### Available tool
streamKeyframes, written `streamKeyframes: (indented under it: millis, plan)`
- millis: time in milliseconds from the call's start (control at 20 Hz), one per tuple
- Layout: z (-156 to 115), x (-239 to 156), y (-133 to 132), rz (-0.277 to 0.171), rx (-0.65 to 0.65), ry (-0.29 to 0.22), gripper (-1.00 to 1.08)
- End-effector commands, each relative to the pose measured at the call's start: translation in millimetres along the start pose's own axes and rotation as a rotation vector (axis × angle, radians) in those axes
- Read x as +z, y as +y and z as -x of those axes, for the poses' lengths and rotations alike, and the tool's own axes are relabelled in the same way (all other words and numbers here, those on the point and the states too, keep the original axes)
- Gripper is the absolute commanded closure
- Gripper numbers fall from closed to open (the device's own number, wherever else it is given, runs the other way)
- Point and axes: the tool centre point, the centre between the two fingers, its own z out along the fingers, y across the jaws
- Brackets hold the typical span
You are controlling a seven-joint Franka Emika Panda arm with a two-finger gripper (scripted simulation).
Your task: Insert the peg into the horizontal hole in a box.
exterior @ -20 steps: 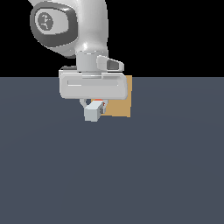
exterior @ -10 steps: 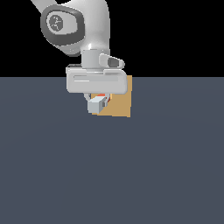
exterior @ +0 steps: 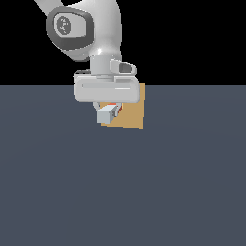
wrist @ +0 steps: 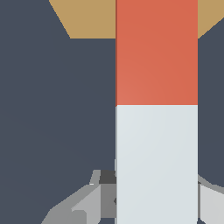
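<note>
Your gripper point(exterior: 109, 111) gripped the peg point(wrist: 156, 109) by its white half. Its long axis ran level, orange end pointing at the box point(exterior: 133, 114).

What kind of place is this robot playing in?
Probably a computer-made practice world, not a real room. The floor is one flat grey-blue sheet under plain black. Only a smooth white robot arm, a plain tan box and a red-and-white peg in its gripper are there.

Matt, smooth peg point(wrist: 156, 109) and tan box point(exterior: 134, 115) (gripper point(exterior: 109, 113) looks glossy plastic).
</note>
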Motion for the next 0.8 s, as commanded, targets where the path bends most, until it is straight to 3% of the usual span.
streamKeyframes:
  millis: [0, 400, 750]
  plan:
    - [-2.3, -2.9, 3.2, 0.005, 0.002, 0.002, 1.08]
    - [-5.6, -1.8, 2.5, 0.003, 0.002, 0.002, 1.08]
    - [-40.5, -2.1, 1.6, 0.003, 0.002, 0.002, 1.08]
